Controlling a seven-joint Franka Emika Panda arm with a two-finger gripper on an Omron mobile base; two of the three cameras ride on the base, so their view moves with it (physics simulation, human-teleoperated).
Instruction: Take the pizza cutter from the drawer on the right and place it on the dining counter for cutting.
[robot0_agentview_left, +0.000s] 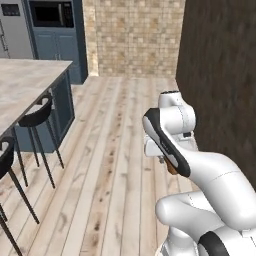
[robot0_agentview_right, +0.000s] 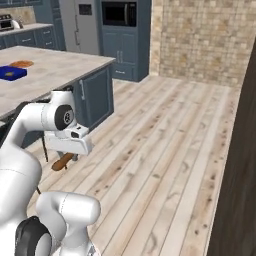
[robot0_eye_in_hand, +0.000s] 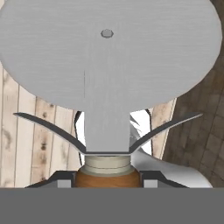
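step: carry to dining counter | gripper clamped on pizza cutter handle, blade ahead of the hand over the floor | advice: keep wrist level (blade leads), set down near pizza

Base cams behind arm share plank floor; hand cam close-up.
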